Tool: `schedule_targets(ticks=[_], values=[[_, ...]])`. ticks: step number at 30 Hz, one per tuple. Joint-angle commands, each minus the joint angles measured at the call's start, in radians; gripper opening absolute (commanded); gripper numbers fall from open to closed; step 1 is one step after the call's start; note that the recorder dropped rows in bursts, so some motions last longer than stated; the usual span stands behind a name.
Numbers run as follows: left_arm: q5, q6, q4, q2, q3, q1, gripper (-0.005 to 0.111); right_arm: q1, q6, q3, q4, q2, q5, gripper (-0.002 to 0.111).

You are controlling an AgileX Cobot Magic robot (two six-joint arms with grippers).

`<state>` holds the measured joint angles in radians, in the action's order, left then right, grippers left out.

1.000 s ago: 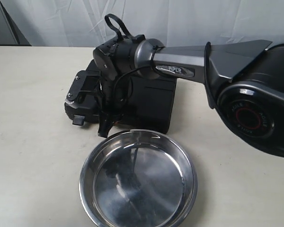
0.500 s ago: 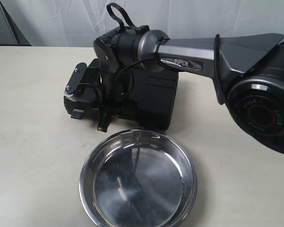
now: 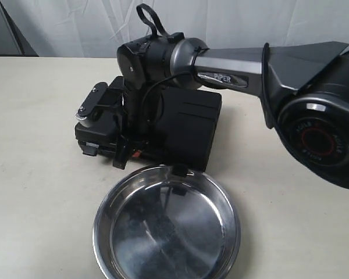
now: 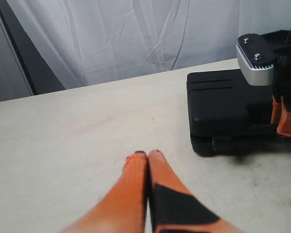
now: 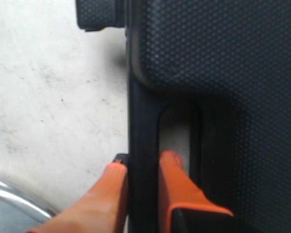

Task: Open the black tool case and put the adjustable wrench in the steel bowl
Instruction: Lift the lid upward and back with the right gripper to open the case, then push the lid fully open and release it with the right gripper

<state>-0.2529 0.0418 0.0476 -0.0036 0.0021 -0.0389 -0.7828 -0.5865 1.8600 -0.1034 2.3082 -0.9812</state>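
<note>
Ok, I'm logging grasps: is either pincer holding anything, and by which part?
The right pincer grips the black plastic tool case by its handle bar; the left pincer is shut, empty.

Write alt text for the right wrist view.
The right gripper grips the handle bar of the black tool case, one orange finger inside the handle slot, the other outside it. The pale table lies beside the case, and a sliver of the steel bowl shows at the frame's edge.
</note>
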Motion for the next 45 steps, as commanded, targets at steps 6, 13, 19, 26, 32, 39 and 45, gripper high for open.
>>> schedule_targets(ticks=[6, 13, 19, 26, 32, 39, 45], values=[[0.014, -0.004, -0.001, 0.004, -0.002, -0.004, 0.0, 0.003, 0.004, 0.01, -0.006, 0.0, 0.01, 0.0], [0.014, -0.004, -0.001, 0.004, -0.002, -0.004, 0.0, 0.003, 0.004, 0.01, 0.073, -0.053, 0.019, 0.0], [0.014, -0.004, -0.001, 0.004, -0.002, -0.004, 0.0, 0.003, 0.009, 0.01, 0.137, -0.151, 0.049, 0.0], [0.014, -0.004, -0.001, 0.004, -0.002, -0.004, 0.0, 0.013, 0.315, 0.01, 0.56, -0.227, 0.115, 0.0], [0.014, -0.004, -0.001, 0.004, -0.002, -0.004, 0.0, 0.101, 0.477, 0.01, 0.685, -0.232, 0.156, 0.0], [0.014, -0.004, -0.001, 0.004, -0.002, -0.004, 0.0, 0.202, 0.507, 0.01, 0.661, -0.232, 0.158, 0.0], [0.014, -0.004, -0.001, 0.004, -0.002, -0.004, 0.0, 0.282, 0.512, 0.01, 0.603, -0.232, 0.158, 0.0]])
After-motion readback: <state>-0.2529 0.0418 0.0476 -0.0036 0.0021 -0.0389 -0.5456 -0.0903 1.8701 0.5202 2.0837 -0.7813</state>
